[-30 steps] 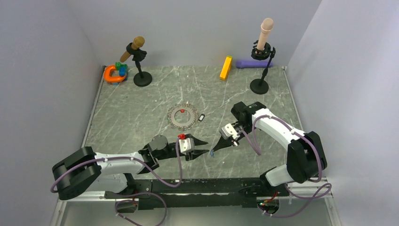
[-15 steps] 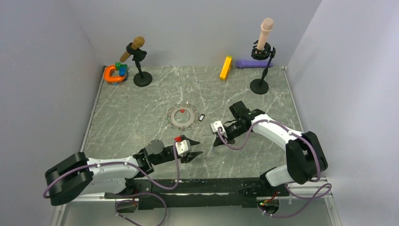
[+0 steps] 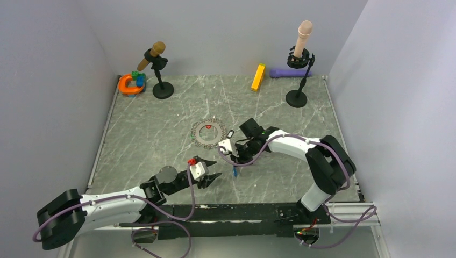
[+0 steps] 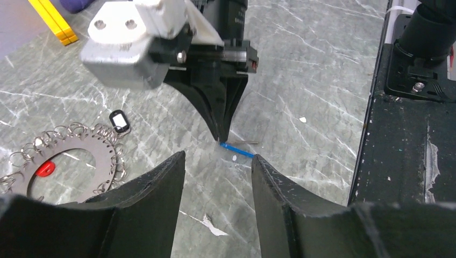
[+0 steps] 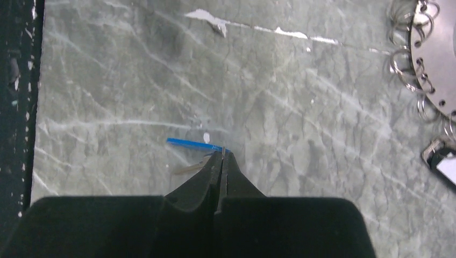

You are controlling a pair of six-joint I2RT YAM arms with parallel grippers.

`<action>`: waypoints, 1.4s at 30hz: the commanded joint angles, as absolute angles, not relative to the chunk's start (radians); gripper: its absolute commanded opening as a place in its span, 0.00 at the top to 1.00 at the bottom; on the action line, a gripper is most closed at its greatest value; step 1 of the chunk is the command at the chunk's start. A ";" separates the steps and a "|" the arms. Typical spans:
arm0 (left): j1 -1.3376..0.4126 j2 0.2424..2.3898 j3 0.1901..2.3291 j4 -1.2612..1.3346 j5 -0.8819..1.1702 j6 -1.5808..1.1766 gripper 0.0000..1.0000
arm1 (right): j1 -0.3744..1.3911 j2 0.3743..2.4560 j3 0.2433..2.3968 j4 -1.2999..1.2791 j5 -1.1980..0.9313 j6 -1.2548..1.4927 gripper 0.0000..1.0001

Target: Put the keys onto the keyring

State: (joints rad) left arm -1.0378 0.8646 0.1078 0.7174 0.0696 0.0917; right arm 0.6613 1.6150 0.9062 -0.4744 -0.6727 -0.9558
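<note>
The grey keyring (image 3: 208, 134) lies flat mid-table, its rim fringed with small loops, and shows again in the left wrist view (image 4: 92, 153) and the right wrist view (image 5: 435, 64). A red key (image 3: 207, 126) sits inside it. A black key (image 3: 230, 134) lies just to its right. My right gripper (image 3: 235, 164) is shut, pinching one end of a thin blue key (image 3: 235, 172) (image 5: 193, 144) just above the table. My left gripper (image 3: 216, 169) (image 4: 218, 157) stands open and empty, its fingertips close to the blue key (image 4: 236, 150) and to the right gripper (image 4: 223, 135).
An orange C-shaped toy (image 3: 130, 83) with coloured bricks sits at the back left beside a black stand (image 3: 163, 88). A yellow block (image 3: 258, 77), a purple object (image 3: 285, 72) and a second stand (image 3: 296, 98) are at the back right. The black base rail (image 4: 408, 134) runs along the near edge.
The right gripper has swung left with the blue key, coming close to the ring. The left arm has drawn back to the left and its jaws have opened wider.
</note>
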 commanded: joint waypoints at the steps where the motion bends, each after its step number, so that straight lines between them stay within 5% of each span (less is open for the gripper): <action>1: -1.043 0.810 0.100 0.692 0.024 0.080 0.46 | 0.733 1.651 0.989 -0.405 -0.611 -0.840 1.00; 6: -1.043 0.763 0.088 0.664 0.003 0.071 0.45 | 0.755 1.716 1.033 -0.413 -0.577 -0.793 1.00; 12: -1.043 0.732 0.077 0.651 0.002 0.069 0.44 | 0.753 1.720 1.004 -0.418 -0.517 -0.784 0.88; 26: -1.043 0.720 0.093 0.627 0.003 0.076 0.40 | 0.651 1.518 0.895 -0.492 -0.643 -0.863 0.71; 42: -1.043 0.669 0.098 0.572 -0.031 0.060 0.40 | 0.633 1.785 1.135 -0.589 -0.709 -0.922 0.68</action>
State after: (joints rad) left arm -1.0386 0.7021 0.0841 0.5716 -0.0013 0.0837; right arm 0.6277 1.7477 1.0718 -0.5098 -0.6781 -0.8558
